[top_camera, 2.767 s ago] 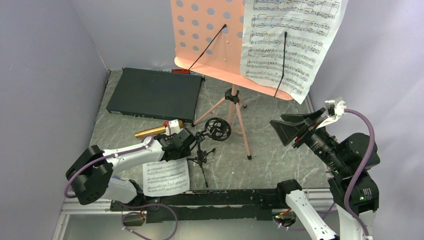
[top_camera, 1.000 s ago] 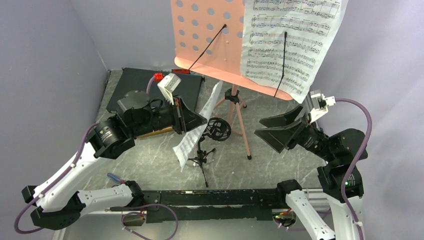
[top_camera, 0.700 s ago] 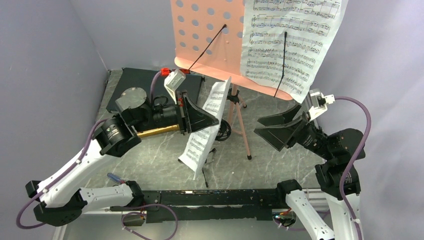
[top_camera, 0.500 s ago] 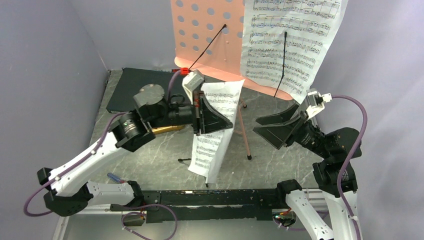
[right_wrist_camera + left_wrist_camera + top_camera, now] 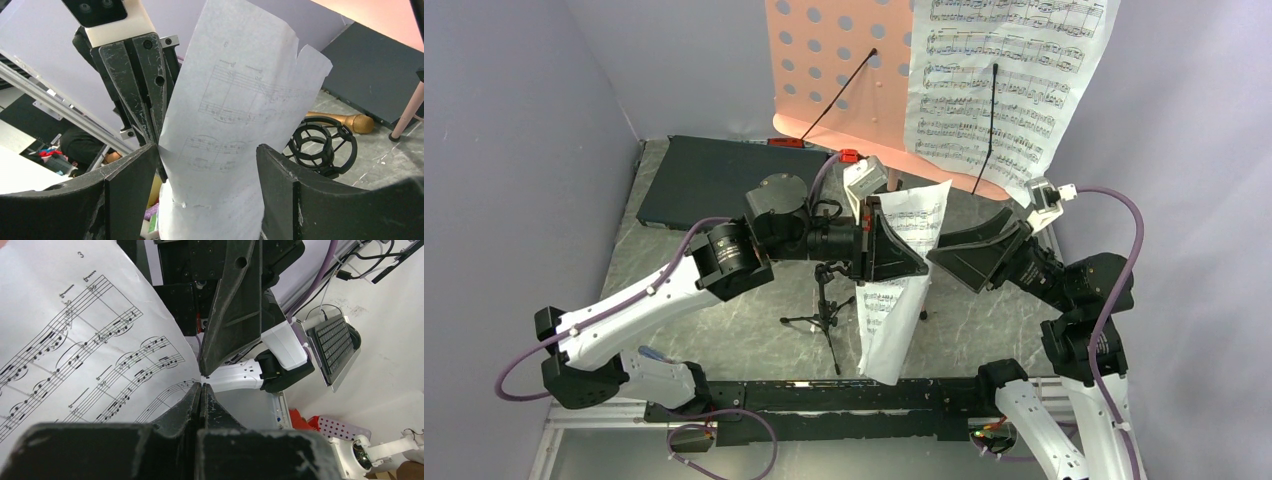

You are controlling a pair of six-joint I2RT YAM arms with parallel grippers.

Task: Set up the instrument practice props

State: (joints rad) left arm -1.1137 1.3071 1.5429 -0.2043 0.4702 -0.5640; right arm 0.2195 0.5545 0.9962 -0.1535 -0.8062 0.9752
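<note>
White sheet-music page [image 5: 890, 322] hangs long axis vertical in the left tool [image 5: 922, 269].

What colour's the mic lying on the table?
The microphone is gold; the right wrist view shows it best.

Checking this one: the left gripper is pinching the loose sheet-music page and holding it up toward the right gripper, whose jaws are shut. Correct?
Not quite. The right gripper has its jaws open, not shut: the right wrist view shows them wide apart, with the sheet-music page showing in the gap. The rest holds: the left gripper is shut on that page.
</note>
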